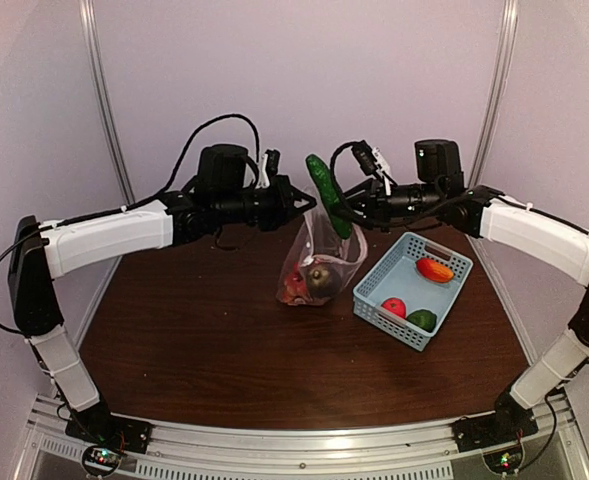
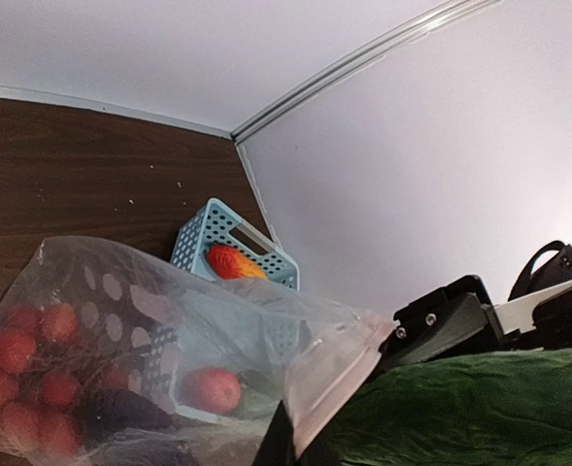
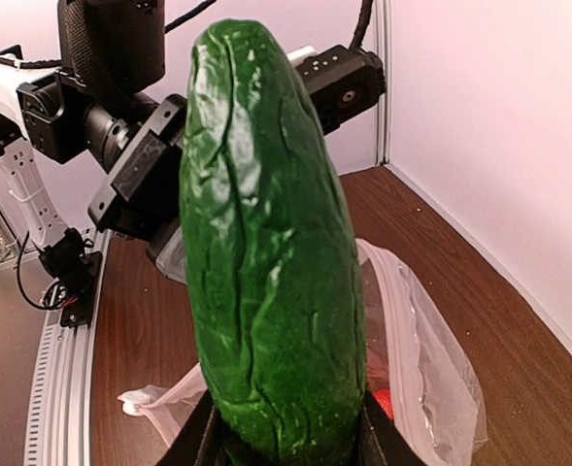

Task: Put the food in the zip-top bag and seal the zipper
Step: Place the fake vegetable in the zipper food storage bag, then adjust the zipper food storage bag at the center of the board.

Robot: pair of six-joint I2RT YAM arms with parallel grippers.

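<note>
The clear zip-top bag (image 1: 319, 262) hangs over the table, and my left gripper (image 1: 299, 200) is shut on its top edge by the whitish zipper (image 2: 339, 374). Inside lie a cluster of red fruits (image 2: 28, 379) and a dark eggplant (image 2: 120, 413). My right gripper (image 3: 286, 447) is shut on the lower end of the green cucumber (image 3: 266, 243). It holds the cucumber upright, tilted a little, right above the bag's open mouth (image 3: 431, 359). The cucumber (image 1: 330, 195) fills the lower right of the left wrist view.
A light-blue slotted basket (image 1: 379, 275) stands right of the bag. It holds an orange-red piece (image 1: 434, 270), a red tomato (image 1: 394, 307) and a green lump (image 1: 422, 320). White walls close in behind and on the right.
</note>
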